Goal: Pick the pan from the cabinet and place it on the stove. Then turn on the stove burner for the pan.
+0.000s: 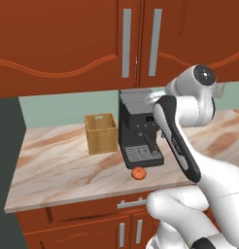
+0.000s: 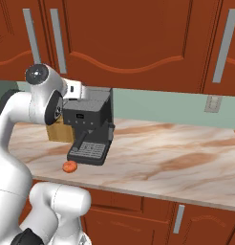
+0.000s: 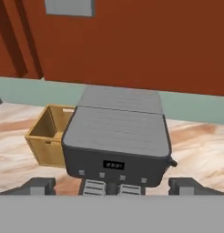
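Hand [image 3: 112, 185] open, fingertips partly cropped

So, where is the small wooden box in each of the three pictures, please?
Left base view: the wooden box stands on the counter, left of the coffee machine.
Right base view: a corner of it shows behind the arm, left of the machine.
Hand view: at lower left, beside the machine.
Shared landmark: the coffee machine.

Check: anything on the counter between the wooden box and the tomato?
Only the coffee machine's front corner intrudes. In the left base view, bare marble counter runs from the wooden box toward the tomato, which lies just beyond the machine's drip tray.
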Tool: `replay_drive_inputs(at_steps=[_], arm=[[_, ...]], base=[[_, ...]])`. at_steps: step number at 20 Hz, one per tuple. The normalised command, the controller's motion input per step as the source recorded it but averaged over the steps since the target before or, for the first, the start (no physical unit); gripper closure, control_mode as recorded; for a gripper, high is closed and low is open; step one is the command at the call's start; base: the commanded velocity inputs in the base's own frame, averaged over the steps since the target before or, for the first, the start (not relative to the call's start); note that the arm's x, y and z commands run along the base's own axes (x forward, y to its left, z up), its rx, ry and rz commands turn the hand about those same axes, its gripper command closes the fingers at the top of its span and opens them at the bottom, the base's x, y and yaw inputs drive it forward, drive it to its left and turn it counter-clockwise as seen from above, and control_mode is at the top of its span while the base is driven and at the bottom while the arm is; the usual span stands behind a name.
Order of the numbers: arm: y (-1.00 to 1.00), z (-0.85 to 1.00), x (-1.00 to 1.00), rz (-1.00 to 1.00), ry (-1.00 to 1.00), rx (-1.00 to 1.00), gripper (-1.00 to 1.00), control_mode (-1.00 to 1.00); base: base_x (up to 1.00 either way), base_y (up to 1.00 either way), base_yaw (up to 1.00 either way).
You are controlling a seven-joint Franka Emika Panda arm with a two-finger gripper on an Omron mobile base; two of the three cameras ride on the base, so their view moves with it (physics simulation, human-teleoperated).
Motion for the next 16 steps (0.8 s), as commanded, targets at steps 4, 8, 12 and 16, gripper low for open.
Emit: replay_drive_inputs(at_steps=[4,8,12,16], arm=[[0.00,0.54,0.00,0.00,-0.22,0.00,-1.00,-1.00],[0.06,0.54,0.00,0.00,-0.24,0.00,-1.00,-1.00],[0.20,0.49,0.00,0.00,-0.23,0.00,-1.00,-1.00],[0.24,0.45,0.00,0.00,-0.21,0.00,-1.00,-1.00]], base=[[0.00,0.00,0.00],[0.00,0.00,0.00],[0.00,0.00,0.00],[0.00,0.00,0.00]])
